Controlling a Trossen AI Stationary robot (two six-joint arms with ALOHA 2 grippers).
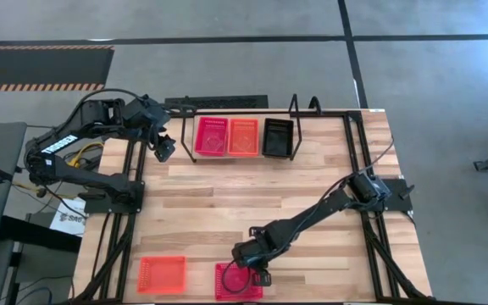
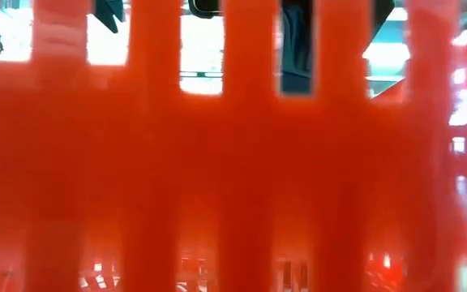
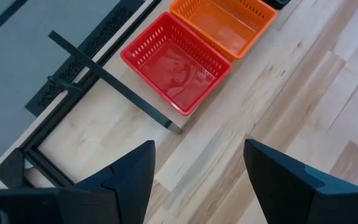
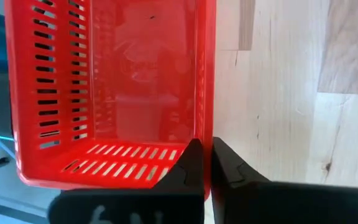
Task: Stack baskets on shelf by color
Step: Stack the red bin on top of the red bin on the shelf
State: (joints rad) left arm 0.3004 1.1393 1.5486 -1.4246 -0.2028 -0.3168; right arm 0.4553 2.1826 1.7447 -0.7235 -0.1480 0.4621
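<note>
With the right gripper (image 4: 205,163) jaws clamped on the red basket's (image 1: 238,281) wall at the table's (image 1: 227,199) 6 o'clock edge, lift straight, keeping it level, while the left gripper (image 3: 197,174) waits with jaws apart near the shelf (image 1: 185,135).

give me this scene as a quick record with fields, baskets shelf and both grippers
shelf: at the table's far edge
on shelf: red basket, orange basket, black basket, side by side
near edge: loose orange basket, loose red basket
right gripper: shut on the loose red basket's wall
left gripper: open, empty, above the table near the shelf's red end
low view: blocked by a basket wall
</note>
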